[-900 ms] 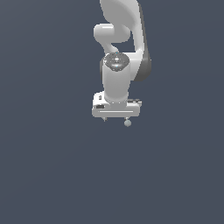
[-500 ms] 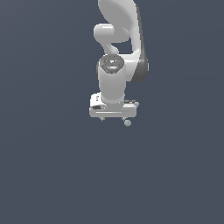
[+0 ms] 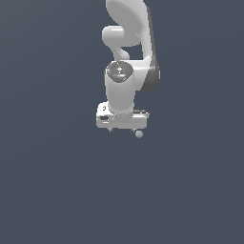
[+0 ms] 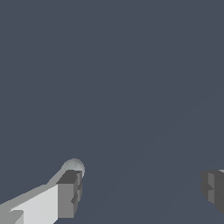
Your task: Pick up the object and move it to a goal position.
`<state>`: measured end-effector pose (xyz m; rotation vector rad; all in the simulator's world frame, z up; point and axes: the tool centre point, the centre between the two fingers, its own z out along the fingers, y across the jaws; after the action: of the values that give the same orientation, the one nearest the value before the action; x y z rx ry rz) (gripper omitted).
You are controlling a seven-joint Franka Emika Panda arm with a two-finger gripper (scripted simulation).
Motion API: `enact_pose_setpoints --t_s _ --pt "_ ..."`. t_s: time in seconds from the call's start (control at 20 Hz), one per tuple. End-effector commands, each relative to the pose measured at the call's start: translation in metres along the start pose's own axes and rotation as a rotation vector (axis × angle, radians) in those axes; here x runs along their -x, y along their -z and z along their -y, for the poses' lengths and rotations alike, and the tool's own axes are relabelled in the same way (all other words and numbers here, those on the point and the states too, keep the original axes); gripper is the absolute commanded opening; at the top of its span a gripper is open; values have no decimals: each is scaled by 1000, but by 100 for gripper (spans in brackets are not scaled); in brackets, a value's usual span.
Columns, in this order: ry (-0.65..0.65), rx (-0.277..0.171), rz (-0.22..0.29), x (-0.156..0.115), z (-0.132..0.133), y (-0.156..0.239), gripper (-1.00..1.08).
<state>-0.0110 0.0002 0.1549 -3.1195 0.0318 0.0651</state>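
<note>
The object (image 3: 138, 134) is a tiny pale grey ball lying on the dark flat ground, just below the hand's edge on the exterior view's right. My gripper (image 3: 122, 129) points down over the ground and stands open, its fingers wide apart. In the wrist view the object (image 4: 74, 166) shows right at the tip of one dark finger (image 4: 70, 193), on that finger's outer side, partly hidden by it. The other finger (image 4: 214, 190) is far off across the gap. Nothing lies between the fingers of my gripper (image 4: 142, 189).
The white arm (image 3: 127, 57) rises above the hand toward the top of the exterior view. Around it there is only plain dark blue-grey ground (image 3: 57, 181).
The hand has shifted a little toward the exterior view's left and slightly lower. The ball has stayed where it was.
</note>
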Motion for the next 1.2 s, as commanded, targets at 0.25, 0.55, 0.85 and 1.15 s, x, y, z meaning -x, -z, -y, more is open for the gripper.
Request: enact_pose_setpoints --t_s 0.25,0.55,0.85,1.15 --pt "-53 4 -6 8 17 -15 100" --pt "-132 9 -16 20 39 -37 100" --pt "-228 12 -29 39 65 -62 100" --pt "-296 13 -39 54 83 -78 100"
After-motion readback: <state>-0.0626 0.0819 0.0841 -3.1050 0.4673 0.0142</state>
